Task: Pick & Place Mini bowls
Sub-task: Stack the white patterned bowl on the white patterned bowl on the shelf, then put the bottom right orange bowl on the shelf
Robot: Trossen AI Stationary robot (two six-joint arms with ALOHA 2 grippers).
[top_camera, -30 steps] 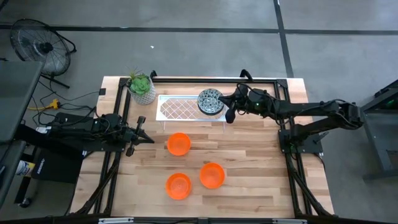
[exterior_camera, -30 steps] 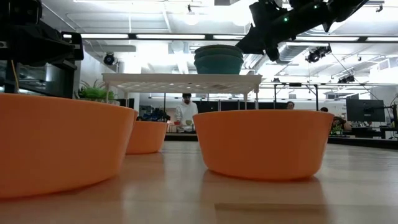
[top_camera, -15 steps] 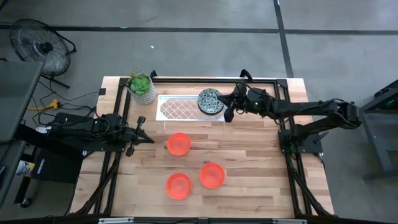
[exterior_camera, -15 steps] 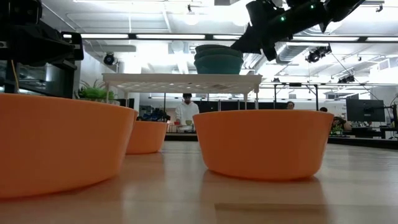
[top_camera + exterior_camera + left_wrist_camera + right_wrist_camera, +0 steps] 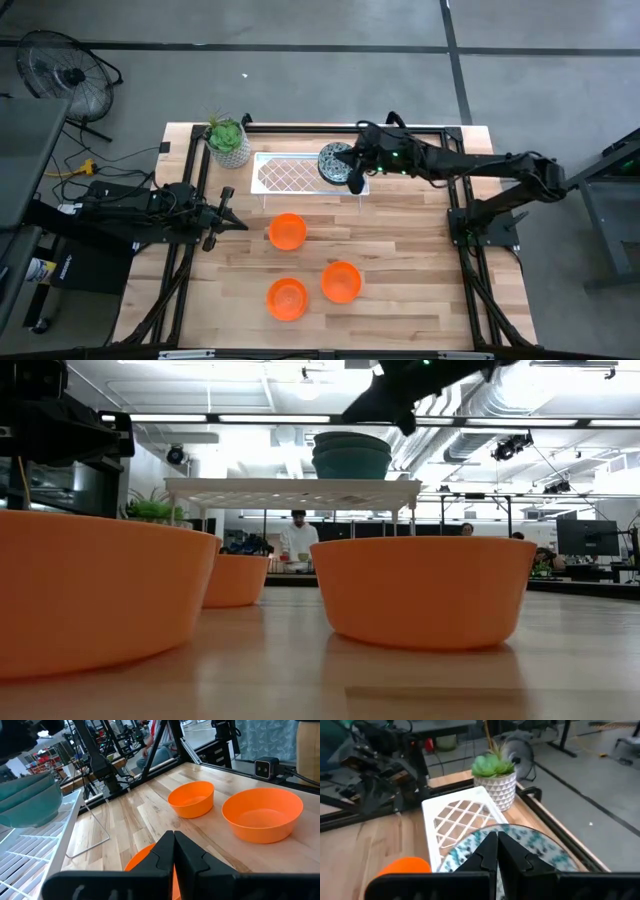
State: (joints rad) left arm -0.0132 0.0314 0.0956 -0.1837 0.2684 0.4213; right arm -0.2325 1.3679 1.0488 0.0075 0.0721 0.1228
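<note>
The wooden table carries a white lattice rack along its far edge, and everything else sits relative to that rack. A white-potted green plant stands just beside the rack's left end. The patterned mini bowls sit stacked on the rack's right end. Three orange mini bowls lie on the wood in front of the rack: one near its front edge, another farther out toward the right, the third farthest out. The right gripper hangs over the rack's right end, just above the stack, fingers pressed together and empty. The left gripper waits left of the rack, fingers likewise closed.
</note>
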